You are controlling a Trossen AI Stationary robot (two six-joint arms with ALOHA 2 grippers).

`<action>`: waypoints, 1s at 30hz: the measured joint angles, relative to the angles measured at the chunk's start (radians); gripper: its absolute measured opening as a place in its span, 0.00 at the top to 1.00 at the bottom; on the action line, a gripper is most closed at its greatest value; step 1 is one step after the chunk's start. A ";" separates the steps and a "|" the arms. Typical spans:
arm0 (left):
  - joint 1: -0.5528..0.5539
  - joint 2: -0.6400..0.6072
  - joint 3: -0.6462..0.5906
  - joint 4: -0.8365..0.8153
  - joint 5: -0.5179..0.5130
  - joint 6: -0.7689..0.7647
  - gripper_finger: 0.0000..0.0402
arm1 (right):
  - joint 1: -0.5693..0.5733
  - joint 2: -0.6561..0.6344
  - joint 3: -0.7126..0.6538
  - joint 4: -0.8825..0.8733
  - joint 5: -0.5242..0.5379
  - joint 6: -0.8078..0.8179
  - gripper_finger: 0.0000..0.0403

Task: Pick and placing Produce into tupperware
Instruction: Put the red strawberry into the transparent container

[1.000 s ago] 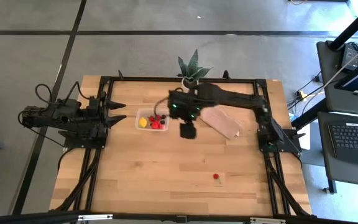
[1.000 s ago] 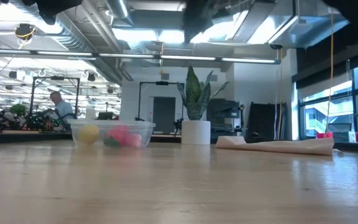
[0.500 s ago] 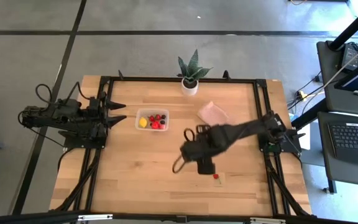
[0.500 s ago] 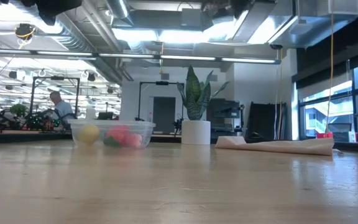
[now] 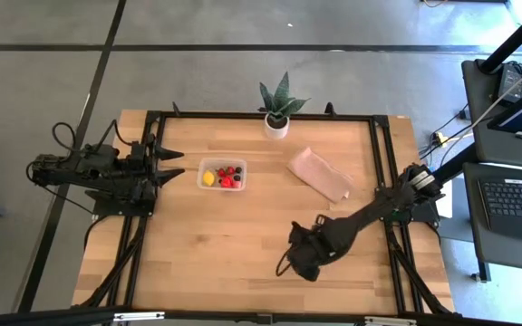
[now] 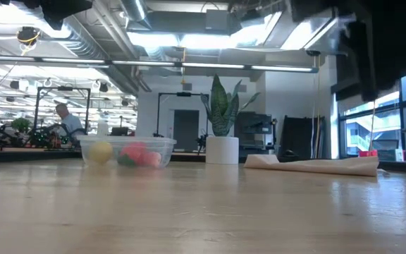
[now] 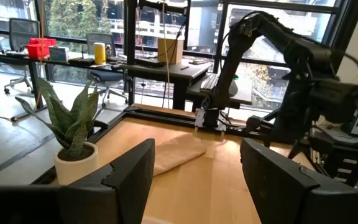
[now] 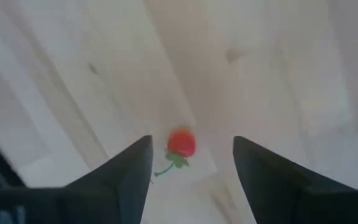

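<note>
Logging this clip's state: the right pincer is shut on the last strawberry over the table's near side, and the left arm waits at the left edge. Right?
Not quite. The right pincer is open, its fingers still above the strawberry, which lies loose on the table; the right wrist view shows it. The left pincer does wait at the left edge.

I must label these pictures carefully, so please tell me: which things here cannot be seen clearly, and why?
- Loose strawberry: hidden in the high view under the right gripper; cut by the edge in the low view.
- Produce in the tupperware: too small to count in the high view, blurred through the wall in the low view.
- Left gripper: parked at the table's left edge.
</note>
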 joint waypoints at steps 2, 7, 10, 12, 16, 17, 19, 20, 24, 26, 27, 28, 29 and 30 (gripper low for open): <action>0.000 0.000 0.000 0.000 0.000 0.000 0.43 | 0.012 -0.006 -0.055 0.043 -0.021 0.071 0.45; 0.000 0.000 0.000 0.000 0.000 0.000 0.43 | 0.039 -0.008 -0.146 0.150 -0.061 0.198 0.47; 0.000 0.000 0.000 0.000 0.000 0.000 0.43 | 0.047 -0.008 -0.189 0.219 -0.062 0.244 0.47; 0.000 0.000 0.000 0.000 0.000 0.000 0.43 | 0.053 -0.008 -0.213 0.255 -0.062 0.268 0.47; 0.000 0.000 0.000 0.000 0.000 0.000 0.43 | 0.056 -0.008 -0.258 0.308 -0.067 0.276 0.47; 0.000 0.000 0.000 0.000 0.000 0.000 0.43 | 0.056 -0.008 -0.268 0.314 -0.070 0.282 0.47; 0.000 0.000 0.000 0.000 0.000 0.000 0.43 | 0.056 -0.008 -0.289 0.328 -0.071 0.298 0.47; 0.000 0.000 0.000 0.000 0.000 0.000 0.43 | 0.056 -0.008 -0.299 0.334 -0.072 0.301 0.47; 0.000 0.000 0.000 0.001 0.000 -0.001 0.43 | 0.056 -0.008 -0.347 0.360 -0.071 0.325 0.47; 0.000 0.000 0.000 0.001 0.000 -0.001 0.43 | 0.056 -0.011 -0.372 0.398 -0.071 0.326 0.47; 0.000 0.000 0.000 0.001 0.000 -0.001 0.43 | 0.056 -0.014 -0.385 0.417 -0.070 0.326 0.47; 0.000 0.000 0.000 0.001 0.000 -0.001 0.43 | 0.056 -0.016 -0.396 0.434 -0.069 0.326 0.47; 0.000 0.000 0.000 0.001 0.000 -0.001 0.43 | 0.056 -0.017 -0.405 0.448 -0.068 0.326 0.47; 0.000 0.000 0.000 0.001 0.000 -0.001 0.43 | 0.056 -0.017 -0.411 0.455 -0.067 0.326 0.47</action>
